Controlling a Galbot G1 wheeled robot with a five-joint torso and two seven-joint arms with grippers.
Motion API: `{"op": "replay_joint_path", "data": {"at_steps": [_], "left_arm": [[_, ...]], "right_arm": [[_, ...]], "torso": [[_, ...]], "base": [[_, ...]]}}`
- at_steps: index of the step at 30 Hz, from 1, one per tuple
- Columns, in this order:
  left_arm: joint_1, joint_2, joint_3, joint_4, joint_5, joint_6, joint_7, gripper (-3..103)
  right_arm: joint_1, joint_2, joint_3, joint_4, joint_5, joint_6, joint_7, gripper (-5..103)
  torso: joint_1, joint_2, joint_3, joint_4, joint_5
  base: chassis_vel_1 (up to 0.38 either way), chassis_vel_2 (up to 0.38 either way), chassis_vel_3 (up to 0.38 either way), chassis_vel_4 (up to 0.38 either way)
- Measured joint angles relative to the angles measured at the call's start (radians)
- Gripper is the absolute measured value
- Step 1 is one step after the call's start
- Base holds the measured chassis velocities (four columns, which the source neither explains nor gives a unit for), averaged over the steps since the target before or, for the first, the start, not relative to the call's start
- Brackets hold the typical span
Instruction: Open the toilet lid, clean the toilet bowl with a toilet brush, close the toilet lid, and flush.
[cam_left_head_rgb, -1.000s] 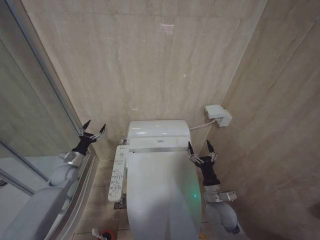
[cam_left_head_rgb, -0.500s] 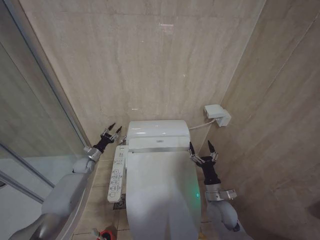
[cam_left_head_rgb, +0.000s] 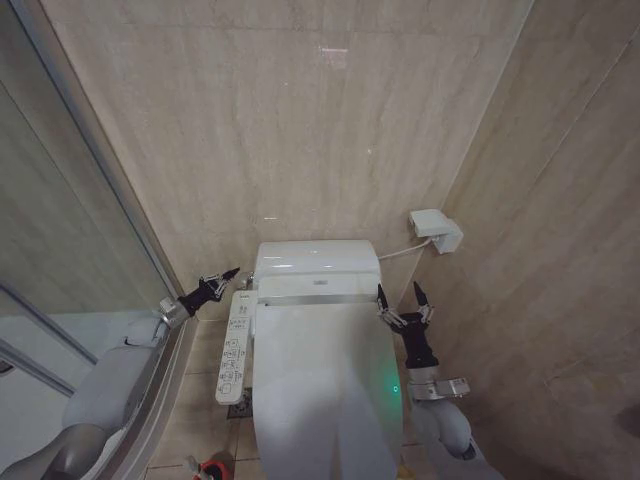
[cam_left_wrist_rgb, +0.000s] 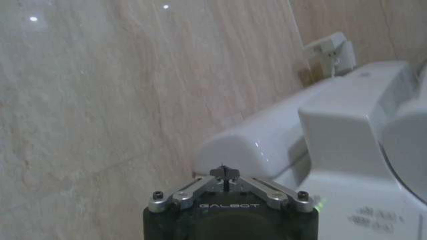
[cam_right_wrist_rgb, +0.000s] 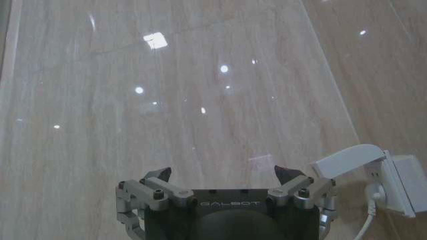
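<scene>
Your lid (cam_left_head_rgb: 325, 390) lies flat over the bowl (cam_left_head_rgb: 300, 268), and only flushing looks undone. The left claw (cam_left_head_rgb: 222, 280), pinched closed, points at the bowl's rear corner; the right claw (cam_left_head_rgb: 402, 305) hangs spread beside the lid.

Soft, even, rather dim indoor light with a warm beige cast. Small bright glints dot the glossy wall tiles (cam_right_wrist_rgb: 200, 100), and the toilet lid (cam_left_head_rgb: 325, 390) shows a pale sheen. Shadows are faint. The left wrist view is slightly hazy; head view edges bend outward
</scene>
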Motion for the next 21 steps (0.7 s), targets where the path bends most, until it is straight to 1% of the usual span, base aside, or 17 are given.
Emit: {"op": "replay_joint_path", "data": {"at_steps": [9, 11, 21], "left_arm": [[-0.007, -0.032, 0.015, 0.045, 0.032, -0.006, -0.013, 0], [-0.008, -0.032, 0.017, 0.046, 0.038, -0.006, -0.013, 0], [-0.009, -0.016, 0.015, 0.052, 0.12, -0.015, -0.004, 0]], "right_arm": [[-0.003, -0.007, 0.0, 0.001, 0.004, 0.002, 0.0, 100], [-0.004, -0.008, 0.001, 0.001, 0.005, 0.003, 0.0, 100], [-0.005, -0.004, 0.0, -0.002, 0.006, 0.007, 0.0, 100]], "torso": [[0.0, 0.0, 0.0, -0.0004, 0.0], [0.0, 0.0, 0.0, -0.0004, 0.0], [0.0, 0.0, 0.0, 0.0001, 0.0003]], "base": [[0.0, 0.0, 0.0, 0.0], [0.0, 0.0, 0.0, 0.0], [0.0, 0.0, 0.0, 0.0]]}}
